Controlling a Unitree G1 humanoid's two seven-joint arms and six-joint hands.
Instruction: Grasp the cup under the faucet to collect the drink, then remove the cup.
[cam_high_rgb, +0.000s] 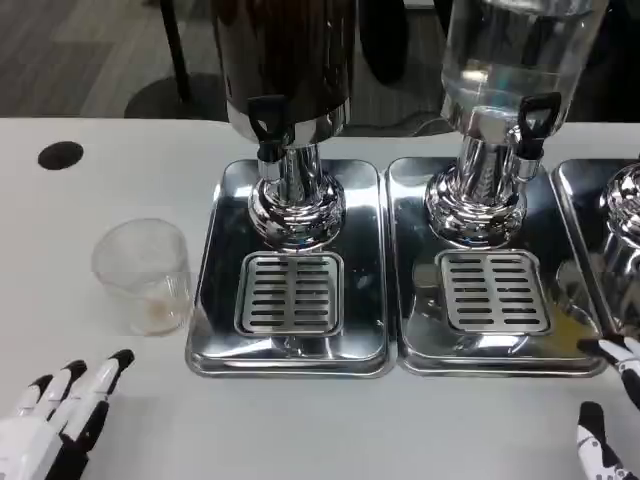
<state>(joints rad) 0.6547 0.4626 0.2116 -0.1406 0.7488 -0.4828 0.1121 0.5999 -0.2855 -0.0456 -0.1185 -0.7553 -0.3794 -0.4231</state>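
Cup (145, 275) left of faucet (266, 125) (untouched); left hand (62, 415) near.

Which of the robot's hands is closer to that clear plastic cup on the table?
The left hand. It lies just below the cup, open and not touching it. The right hand is far across the table, beyond both drip trays.

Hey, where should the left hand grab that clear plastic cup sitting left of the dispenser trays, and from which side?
Grip the clear plastic cup around its side wall, about mid-height, with the left hand coming from the near side. It stands upright with open table in front; the steel drip tray crowds its right.
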